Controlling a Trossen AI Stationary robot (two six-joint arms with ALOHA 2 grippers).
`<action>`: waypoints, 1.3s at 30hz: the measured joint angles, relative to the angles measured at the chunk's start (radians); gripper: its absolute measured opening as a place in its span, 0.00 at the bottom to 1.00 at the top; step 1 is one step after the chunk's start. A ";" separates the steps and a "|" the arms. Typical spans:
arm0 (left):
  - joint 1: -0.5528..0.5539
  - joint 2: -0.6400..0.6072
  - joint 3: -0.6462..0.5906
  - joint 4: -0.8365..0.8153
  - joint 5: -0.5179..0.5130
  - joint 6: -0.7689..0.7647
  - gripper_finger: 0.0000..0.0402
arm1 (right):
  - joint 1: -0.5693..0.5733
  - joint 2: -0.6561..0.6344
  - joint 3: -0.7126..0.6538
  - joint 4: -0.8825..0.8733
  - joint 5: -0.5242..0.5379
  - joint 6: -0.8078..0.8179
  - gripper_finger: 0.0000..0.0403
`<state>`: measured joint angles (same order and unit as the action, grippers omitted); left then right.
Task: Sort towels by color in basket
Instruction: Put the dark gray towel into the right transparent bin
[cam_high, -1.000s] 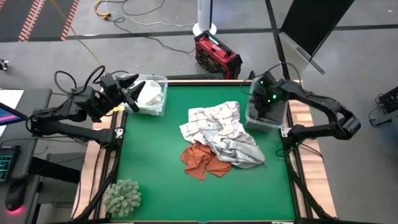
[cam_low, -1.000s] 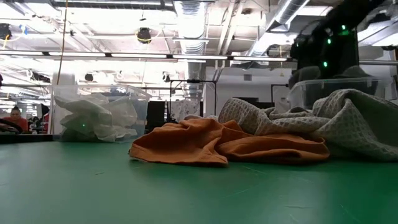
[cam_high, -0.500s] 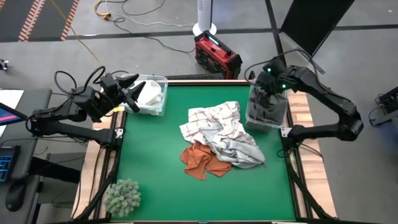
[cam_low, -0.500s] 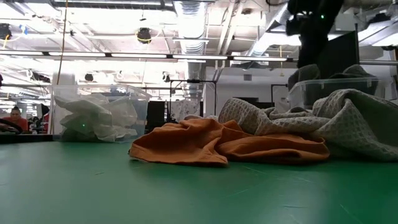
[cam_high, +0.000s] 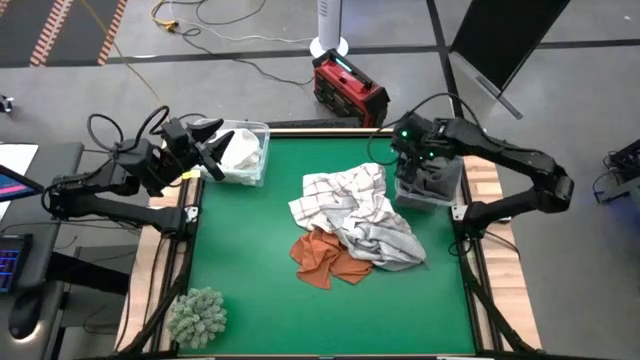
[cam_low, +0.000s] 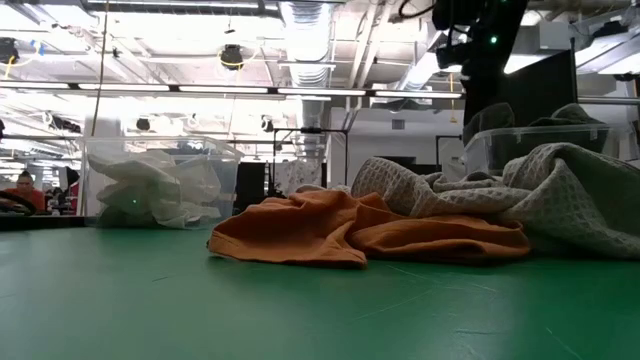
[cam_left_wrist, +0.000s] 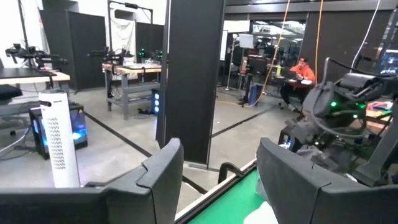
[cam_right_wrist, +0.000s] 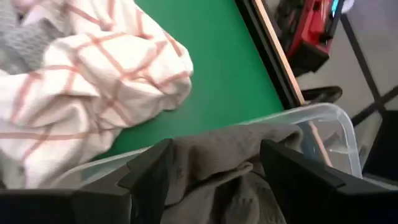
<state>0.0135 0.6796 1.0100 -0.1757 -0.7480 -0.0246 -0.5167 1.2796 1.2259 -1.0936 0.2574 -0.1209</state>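
Note:
A pile of towels lies mid-table: a grid-checked white one (cam_high: 340, 192), a light grey one (cam_high: 388, 238) and a rust-orange one (cam_high: 325, 258). A clear bin (cam_high: 243, 128) at the far left holds white towels (cam_high: 240, 152). A clear bin (cam_high: 432, 192) at the far right holds dark grey towels (cam_right_wrist: 230, 155). My right gripper (cam_high: 404, 150) hangs open and empty above that bin's left side; it also shows in its own wrist view (cam_right_wrist: 214, 163). My left gripper (cam_high: 212, 150) is open and empty beside the left bin, as its wrist view shows (cam_left_wrist: 221, 163).
A fuzzy grey-green clump (cam_high: 197, 315) sits at the near left corner. A red device (cam_high: 350, 88) stands on the floor beyond the far edge. In the low view the orange towel (cam_low: 340, 232) and the grey towel (cam_low: 560, 190) lie in front of the right bin (cam_low: 530, 140).
My right gripper has risen out of the right bin and gone toward the table's left, toward the towel pile. The towels on the table have kept still.

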 joint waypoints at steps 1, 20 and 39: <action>0.000 0.000 0.000 0.000 0.000 0.000 0.48 | -0.001 0.006 0.000 -0.003 0.001 0.005 0.70; 0.000 0.000 0.000 -0.018 -0.001 -0.006 0.48 | -0.160 -0.095 0.001 -0.283 0.004 0.000 0.03; 0.000 0.000 0.000 -0.018 -0.003 0.022 0.48 | -0.309 -0.134 -0.430 0.118 -0.119 -0.206 0.03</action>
<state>0.0135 0.6796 1.0100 -0.1932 -0.7513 -0.0025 -0.8260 1.1460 0.7959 -0.9756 0.1383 -0.3274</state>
